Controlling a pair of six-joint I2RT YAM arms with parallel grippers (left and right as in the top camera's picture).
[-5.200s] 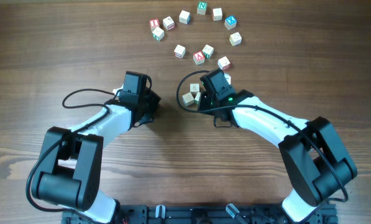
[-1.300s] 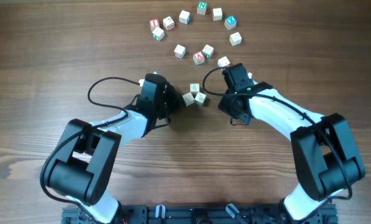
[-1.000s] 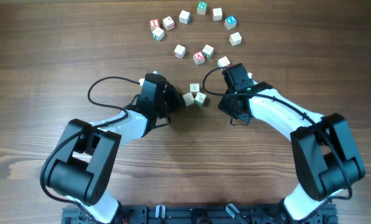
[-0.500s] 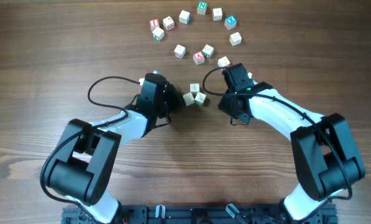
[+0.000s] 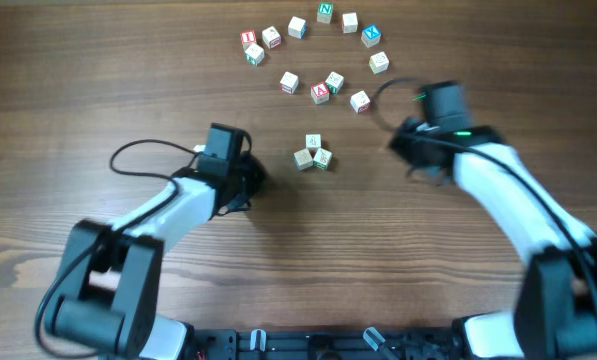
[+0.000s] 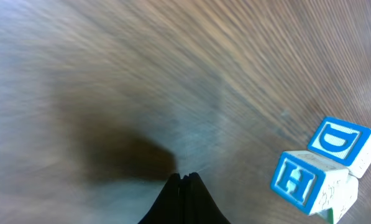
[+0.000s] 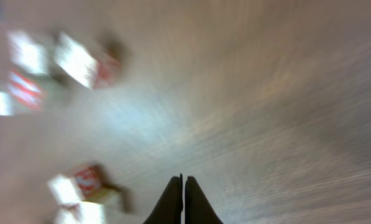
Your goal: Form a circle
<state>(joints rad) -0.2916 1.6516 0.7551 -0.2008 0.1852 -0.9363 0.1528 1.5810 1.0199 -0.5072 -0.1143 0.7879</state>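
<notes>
The circle's pieces are small pale letter cubes. Several form an arc [image 5: 324, 12] at the far middle, with a few more [image 5: 320, 92] inside it. A cluster of three cubes [image 5: 313, 153] sits nearer, between the arms. My left gripper [image 5: 256, 178] is shut and holds nothing, a short way left of that cluster. In the left wrist view its tip [image 6: 184, 177] hovers over bare wood, with blue D [image 6: 343, 144] and H [image 6: 306, 182] cubes to its right. My right gripper [image 5: 406, 148] is shut and holds nothing, right of the cluster. Its wrist view is blurred, with the tip [image 7: 183, 180] over wood and cubes [image 7: 79, 183] to the left.
The wooden table [image 5: 98, 80] has only the cubes on it. Both arms reach in from the near edge, the left arm's black cable [image 5: 138, 150] looping beside its wrist.
Both arms have pulled away from the three-cube cluster, the left gripper going left and the right gripper going right, both blurred. The cubes have stayed where they were.
</notes>
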